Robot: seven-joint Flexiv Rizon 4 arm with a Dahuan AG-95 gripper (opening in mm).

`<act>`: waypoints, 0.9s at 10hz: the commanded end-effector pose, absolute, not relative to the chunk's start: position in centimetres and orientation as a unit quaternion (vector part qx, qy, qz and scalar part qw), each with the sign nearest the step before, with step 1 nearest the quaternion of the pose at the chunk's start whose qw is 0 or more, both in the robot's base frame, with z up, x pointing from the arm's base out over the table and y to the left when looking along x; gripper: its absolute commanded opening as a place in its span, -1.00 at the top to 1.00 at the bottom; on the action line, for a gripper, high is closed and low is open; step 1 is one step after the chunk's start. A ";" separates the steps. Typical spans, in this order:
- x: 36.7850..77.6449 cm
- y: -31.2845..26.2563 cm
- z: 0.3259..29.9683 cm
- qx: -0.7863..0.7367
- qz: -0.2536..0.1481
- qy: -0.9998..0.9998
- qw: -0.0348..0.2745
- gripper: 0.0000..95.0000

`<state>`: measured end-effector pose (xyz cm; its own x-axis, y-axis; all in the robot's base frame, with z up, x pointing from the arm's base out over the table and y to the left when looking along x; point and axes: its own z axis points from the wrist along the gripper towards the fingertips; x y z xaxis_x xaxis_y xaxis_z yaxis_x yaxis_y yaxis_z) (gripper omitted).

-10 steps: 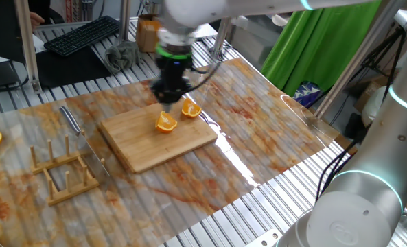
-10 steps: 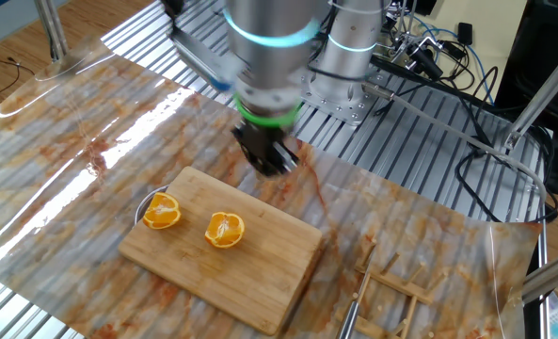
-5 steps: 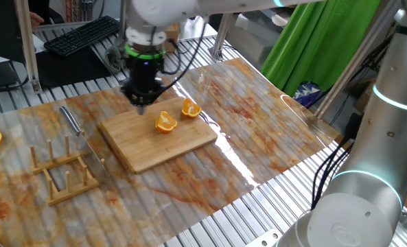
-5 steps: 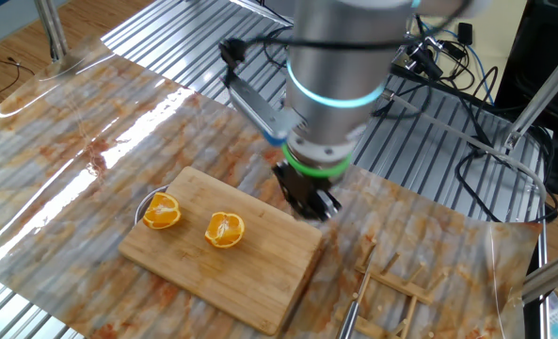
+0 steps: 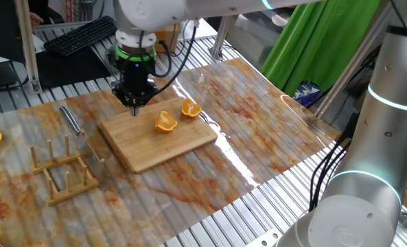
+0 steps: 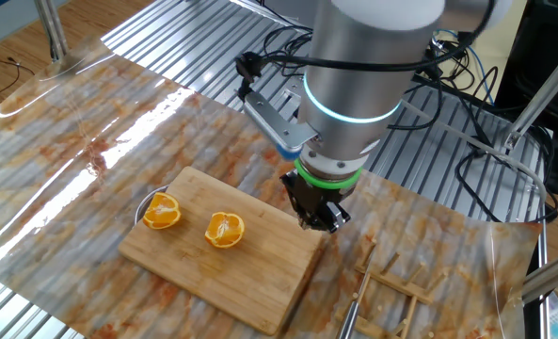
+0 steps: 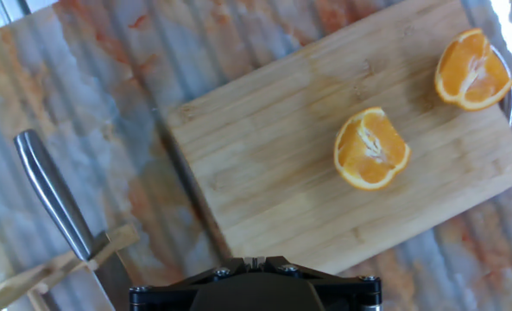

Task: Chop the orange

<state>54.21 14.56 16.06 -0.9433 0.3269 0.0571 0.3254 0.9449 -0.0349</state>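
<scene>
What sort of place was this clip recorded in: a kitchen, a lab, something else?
Most likely a robotics lab, not a kitchen. The board lies on a ribbed metal bench under a stained plastic sheet, a keyboard sits behind it, and loose cables trail past the arm's base.

The arm reaches steeply down, its gripper [image 5: 134, 105] pointing straight downward, jaws apparently closed and empty.

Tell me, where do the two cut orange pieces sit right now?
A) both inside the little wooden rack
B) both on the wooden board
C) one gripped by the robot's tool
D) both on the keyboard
B: both orange pieces rest on the wooden board, while the tool hovers near the board's edge, holding nothing.
</scene>
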 end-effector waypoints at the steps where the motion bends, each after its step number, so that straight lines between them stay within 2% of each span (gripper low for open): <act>1: 54.4 14.4 15.8 -0.159 0.011 -0.987 0.035 1.00; 9: 54.4 14.4 15.8 -0.053 -0.016 -0.998 0.040 1.00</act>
<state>54.30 14.35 15.83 -0.9908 0.1113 0.0775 0.1134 0.9933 0.0240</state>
